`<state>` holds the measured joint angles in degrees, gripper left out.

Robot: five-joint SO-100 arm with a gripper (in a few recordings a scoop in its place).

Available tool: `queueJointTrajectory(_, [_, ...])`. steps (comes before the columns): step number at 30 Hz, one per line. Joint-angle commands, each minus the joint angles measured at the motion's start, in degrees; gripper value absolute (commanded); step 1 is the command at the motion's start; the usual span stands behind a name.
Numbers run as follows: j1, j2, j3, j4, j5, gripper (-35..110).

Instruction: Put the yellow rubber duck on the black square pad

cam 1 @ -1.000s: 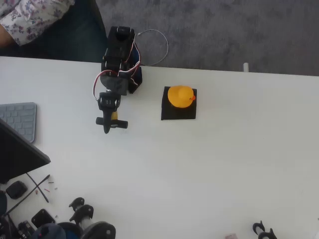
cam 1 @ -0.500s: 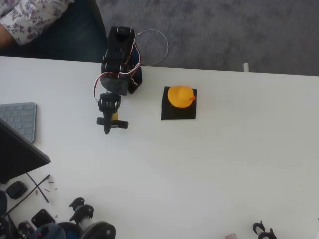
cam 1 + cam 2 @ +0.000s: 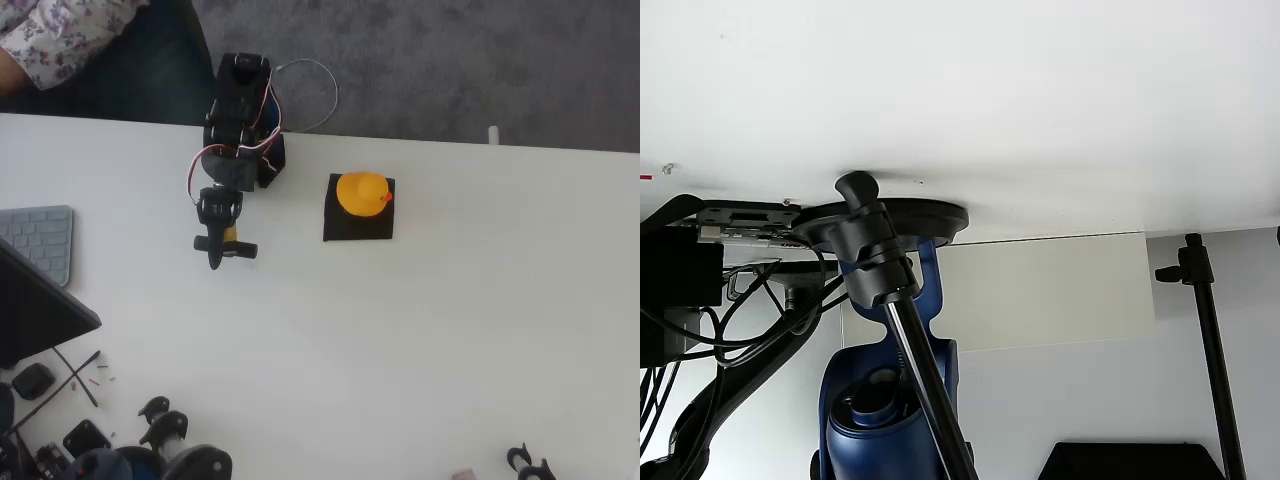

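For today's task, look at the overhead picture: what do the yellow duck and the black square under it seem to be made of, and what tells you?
The yellow rubber duck looks like smooth, soft rubber or vinyl: rounded, evenly coloured, slightly glossy. The black square pad looks matte, perhaps foam or rubber: flat, with no shine. The picture leaves both open.

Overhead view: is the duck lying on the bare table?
No, the yellow rubber duck sits on the black square pad.
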<state>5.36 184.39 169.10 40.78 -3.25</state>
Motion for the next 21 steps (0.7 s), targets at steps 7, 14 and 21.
queueJointTrajectory(7, [0.53,1.41,5.01,-0.53,-0.62,3])
queueJointTrajectory(14, [0.53,1.41,5.01,-0.62,-0.44,3])
queueJointTrajectory(21, [0.53,1.41,5.01,-0.62,-0.62,3])
